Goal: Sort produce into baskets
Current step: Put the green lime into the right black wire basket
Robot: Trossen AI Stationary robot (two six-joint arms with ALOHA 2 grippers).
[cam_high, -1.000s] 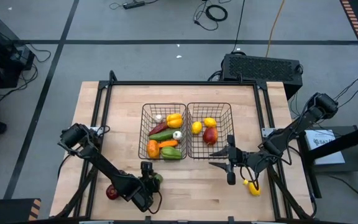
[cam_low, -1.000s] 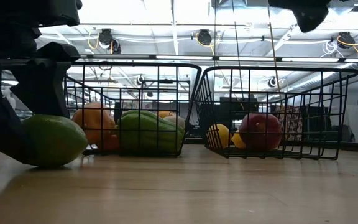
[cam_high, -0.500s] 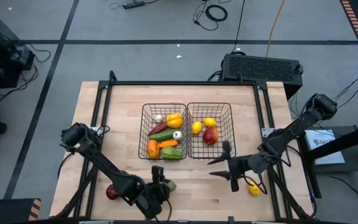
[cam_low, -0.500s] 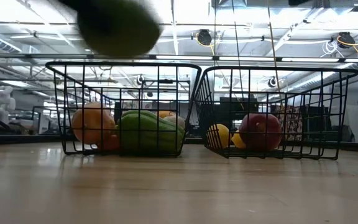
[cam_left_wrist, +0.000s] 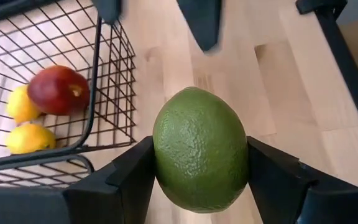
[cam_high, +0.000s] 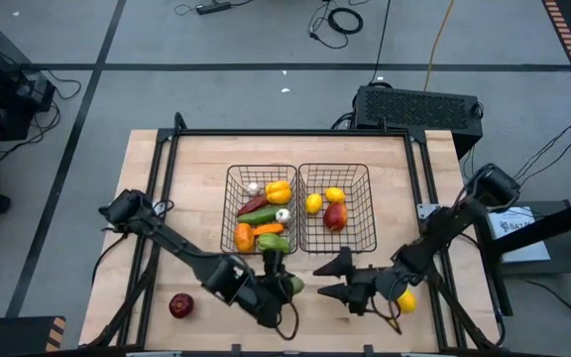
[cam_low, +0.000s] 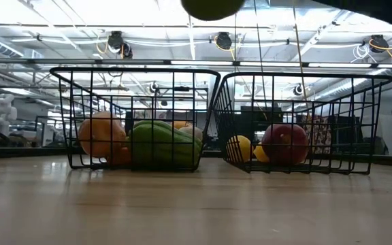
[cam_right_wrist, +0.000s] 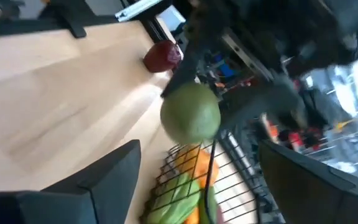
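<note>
left gripper [cam_left_wrist: 201,180] carries a green lime [cam_left_wrist: 201,149] clamped between its jaws; right gripper [cam_high: 337,279] faces it, jaws wide, apparently for a handover.

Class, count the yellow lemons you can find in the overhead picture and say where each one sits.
3: two lemons lie in the right basket beside the red apple; a third lies on the table by the right arm. Others may be hidden.

Wooden table [cam_high: 196,159]; black box [cam_high: 419,107] behind it.
</note>
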